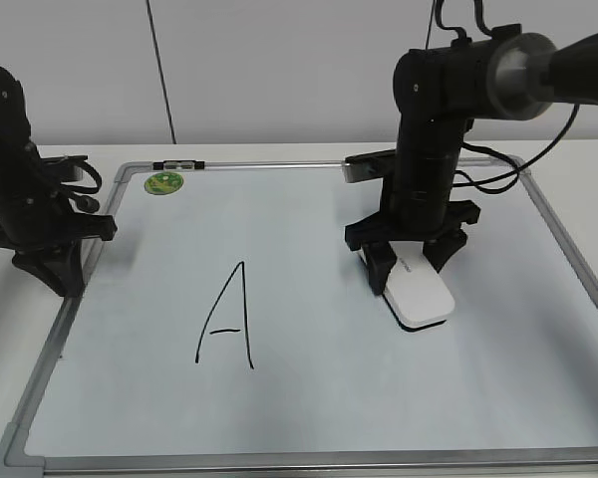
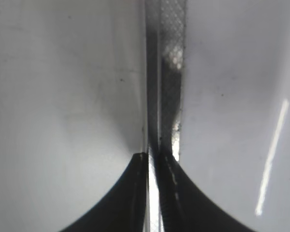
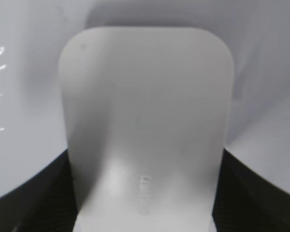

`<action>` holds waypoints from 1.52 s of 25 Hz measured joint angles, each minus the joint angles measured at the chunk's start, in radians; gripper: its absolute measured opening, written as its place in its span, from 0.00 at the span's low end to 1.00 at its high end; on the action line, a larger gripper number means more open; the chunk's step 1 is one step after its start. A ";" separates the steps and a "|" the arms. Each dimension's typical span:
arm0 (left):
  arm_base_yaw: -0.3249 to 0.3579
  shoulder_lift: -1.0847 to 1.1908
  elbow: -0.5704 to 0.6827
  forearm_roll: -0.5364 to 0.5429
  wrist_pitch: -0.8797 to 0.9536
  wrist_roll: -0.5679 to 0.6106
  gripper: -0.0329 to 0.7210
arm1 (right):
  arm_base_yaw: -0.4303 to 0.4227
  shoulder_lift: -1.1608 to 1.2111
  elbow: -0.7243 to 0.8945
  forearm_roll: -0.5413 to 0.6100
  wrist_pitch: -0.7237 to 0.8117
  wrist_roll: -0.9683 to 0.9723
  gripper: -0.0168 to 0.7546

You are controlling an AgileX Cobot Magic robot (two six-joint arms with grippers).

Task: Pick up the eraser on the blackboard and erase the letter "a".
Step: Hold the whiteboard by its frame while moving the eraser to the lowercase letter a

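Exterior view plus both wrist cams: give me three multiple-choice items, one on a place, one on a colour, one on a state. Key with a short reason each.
1. Where is the eraser?
A. On the board, right of the capital A
B. On the table, off the board
C. On the green magnet

2. What colour is the round magnet at the top-left of the blackboard?
A. Red
B. Green
C. Blue

3. How does the right gripper stand to the eraser?
A. Far off, over the board's left edge
B. Its fingers on either side of the eraser's far end
C. Holding the eraser high above the board

Key:
1 A: the white block lies on the board surface right of the capital A.
2 B: the disc is green.
3 B: the right wrist view shows a dark finger on each side of the eraser, which rests on the board.
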 joint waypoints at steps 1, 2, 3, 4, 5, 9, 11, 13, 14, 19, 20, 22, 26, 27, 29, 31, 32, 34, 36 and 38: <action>0.000 0.000 0.000 0.000 0.000 0.000 0.12 | 0.009 0.000 0.000 0.006 0.000 0.000 0.71; 0.000 0.000 0.000 0.000 0.000 0.000 0.12 | 0.020 0.001 0.000 0.008 0.000 0.000 0.71; 0.000 0.000 0.000 0.000 0.000 0.000 0.12 | 0.027 0.001 0.000 0.008 0.000 0.000 0.71; 0.000 0.000 0.000 0.000 0.000 0.000 0.12 | 0.029 0.001 0.000 0.009 0.000 0.000 0.71; 0.000 0.000 0.000 0.000 0.000 0.000 0.12 | 0.030 0.001 0.000 0.009 0.000 0.000 0.71; 0.000 0.000 0.000 0.000 0.000 0.000 0.12 | 0.030 0.002 -0.002 0.009 0.001 0.000 0.71; 0.000 0.000 0.000 0.000 0.000 0.000 0.12 | 0.031 0.002 -0.003 0.003 0.002 0.000 0.71; 0.000 0.000 0.000 0.000 0.000 0.000 0.12 | 0.031 0.002 -0.003 0.001 0.002 0.000 0.71; 0.000 0.000 0.000 0.000 0.000 0.000 0.12 | 0.031 0.002 -0.003 -0.001 0.002 0.005 0.71; 0.000 0.000 0.000 0.004 0.000 0.000 0.11 | 0.029 0.004 -0.005 -0.006 0.002 0.009 0.71; 0.000 0.000 0.000 0.005 0.000 0.000 0.11 | 0.025 0.004 -0.005 -0.006 0.002 0.012 0.71; 0.000 0.000 0.000 0.006 0.002 0.000 0.11 | 0.020 0.004 -0.005 -0.006 0.002 0.012 0.71; 0.000 0.000 0.000 0.011 0.002 0.000 0.12 | -0.001 0.004 -0.005 0.013 0.002 0.012 0.71; 0.000 0.000 0.000 0.012 0.002 0.000 0.11 | -0.009 0.004 -0.005 0.019 0.002 0.013 0.71; 0.000 0.000 0.000 0.012 0.002 0.000 0.11 | -0.023 0.004 -0.006 0.022 0.002 0.015 0.71; 0.000 0.000 0.000 0.012 0.002 0.000 0.11 | -0.040 0.004 -0.006 0.022 0.002 0.015 0.71; 0.000 0.000 0.000 0.012 0.004 0.000 0.11 | -0.054 0.004 -0.006 0.022 0.002 0.015 0.71; 0.000 0.000 0.000 0.012 0.004 0.000 0.11 | -0.078 0.003 -0.006 0.022 0.002 0.016 0.71; 0.000 0.000 0.000 0.012 0.004 0.000 0.11 | -0.108 -0.001 -0.006 0.016 0.002 0.018 0.71; 0.000 0.000 0.000 0.013 0.004 0.000 0.12 | -0.137 -0.004 -0.004 0.003 0.002 0.021 0.71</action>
